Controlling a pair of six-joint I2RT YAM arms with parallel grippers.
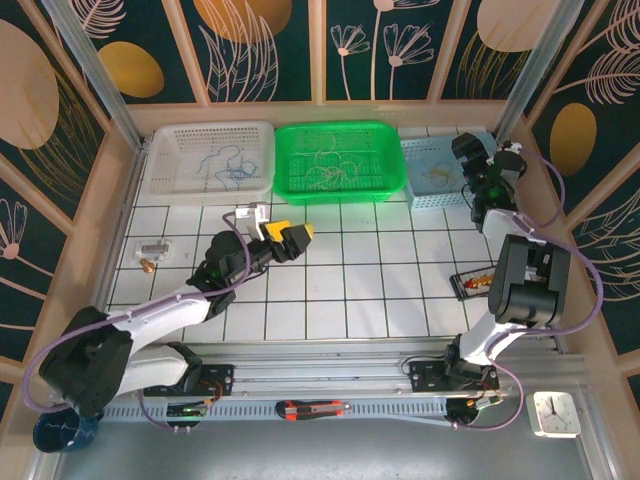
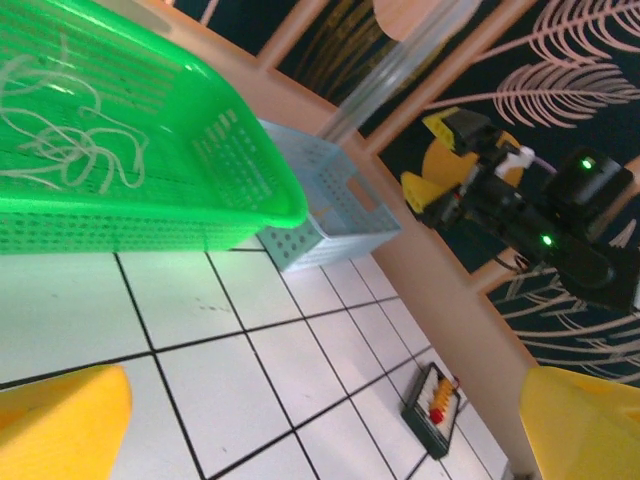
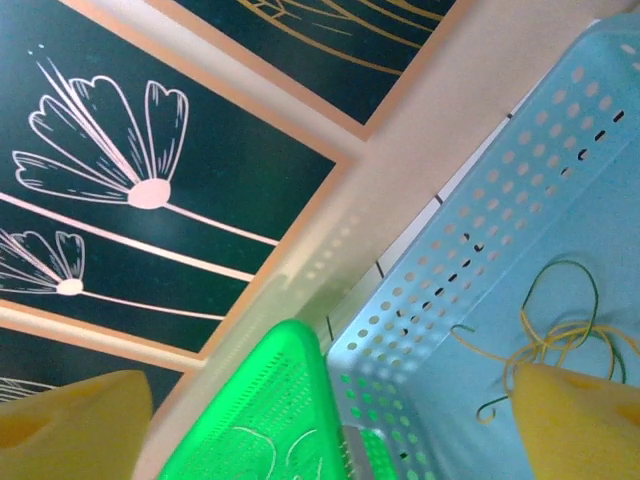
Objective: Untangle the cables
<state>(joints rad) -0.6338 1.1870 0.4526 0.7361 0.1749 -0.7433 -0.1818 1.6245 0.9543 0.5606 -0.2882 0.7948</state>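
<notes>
Thin blue wires lie in the white mesh basket, pale wires in the green basket, and yellow-green wires in the light-blue basket. The left tool and right tool gape empty.

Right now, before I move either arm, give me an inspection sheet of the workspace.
Surface: white tiled table, black grid lines.
Job's things: blue cables in the white basket; pale cables in the green basket; yellow-green cables in the blue basket.
Clutter: small metal parts at left; black tray at right.
Grippers: left gripper open over the tiles; right gripper open over the blue basket.
Cables: purple cables loop off both arms.
Surroundings: floral panels around; clock on the near ledge.
</notes>
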